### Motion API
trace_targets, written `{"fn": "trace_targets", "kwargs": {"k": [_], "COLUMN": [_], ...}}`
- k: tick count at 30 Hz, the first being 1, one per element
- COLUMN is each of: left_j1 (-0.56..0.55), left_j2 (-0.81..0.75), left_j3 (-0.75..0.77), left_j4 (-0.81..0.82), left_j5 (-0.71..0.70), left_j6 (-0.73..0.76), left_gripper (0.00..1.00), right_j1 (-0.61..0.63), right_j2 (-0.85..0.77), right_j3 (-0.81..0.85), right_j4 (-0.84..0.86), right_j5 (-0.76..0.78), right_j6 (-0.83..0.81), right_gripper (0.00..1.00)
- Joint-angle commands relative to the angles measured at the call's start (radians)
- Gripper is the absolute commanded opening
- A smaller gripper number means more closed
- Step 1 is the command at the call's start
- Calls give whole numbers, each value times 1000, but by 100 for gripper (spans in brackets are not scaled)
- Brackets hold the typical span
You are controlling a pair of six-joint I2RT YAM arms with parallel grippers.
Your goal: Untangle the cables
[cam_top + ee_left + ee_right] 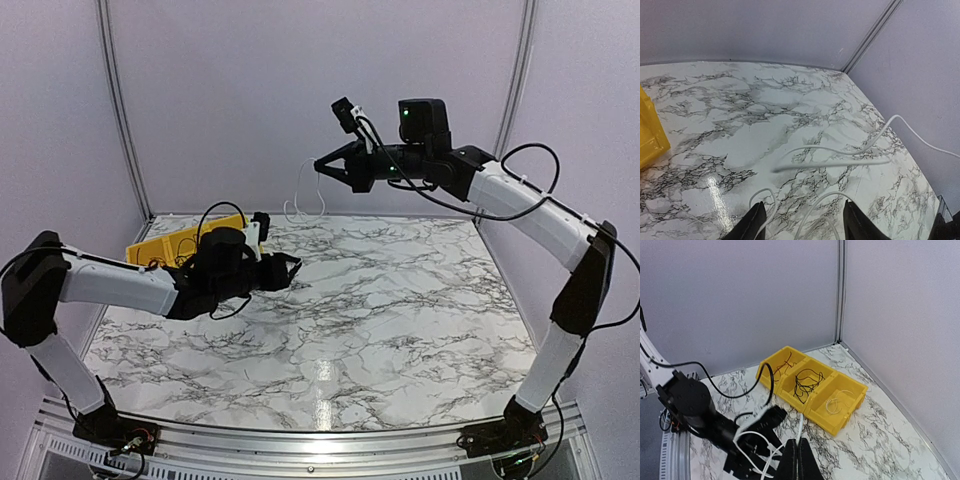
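Observation:
A thin white cable hangs from my right gripper, which is raised high above the table's back edge and shut on it. In the right wrist view the shut jaws pinch the white cable, and its loops hang down in front of my left gripper. My left gripper is open, low over the table's left-middle. In the left wrist view white cable loops appear in front of and between its open fingers.
A yellow three-compartment bin stands at the back left, also seen in the top view. It holds reddish wires, black wires and pale wires. Walls close the back and sides.

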Motion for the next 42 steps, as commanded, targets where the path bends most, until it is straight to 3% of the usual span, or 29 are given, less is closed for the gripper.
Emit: {"fn": "trace_targets", "kwargs": {"k": [1, 6, 12, 16, 21, 26, 32, 42], "left_j1": [10, 21, 29, 52, 60, 64, 87, 95], "left_j2": [-118, -210, -239, -216, -217, -91, -113, -181], "left_j3": [-25, 6, 155, 243, 101, 262, 251, 232], "left_j4": [-166, -320, -501, -628, -658, -1084, -1157, -1154], "left_j5": [-97, -91, -63, 6, 94, 131, 209, 14], "left_j6": [39, 134, 317, 321, 224, 141, 145, 192], "left_gripper": [56, 58, 59, 59, 62, 71, 79, 75], "right_j1": [-5, -6, -5, -2, -2, -3, 10, -7], "right_j2": [-83, -98, -107, -121, -138, -153, -151, -179], "right_j3": [-55, -104, -140, -162, -175, -189, -205, -326], "right_j4": [5, 0, -16, -16, -16, -26, -22, -29], "right_j5": [20, 33, 18, 12, 21, 36, 31, 71], "right_j6": [-88, -120, -144, -150, -156, -171, -176, -189], "right_gripper": [0, 0, 0, 0, 0, 0, 0, 0]}}
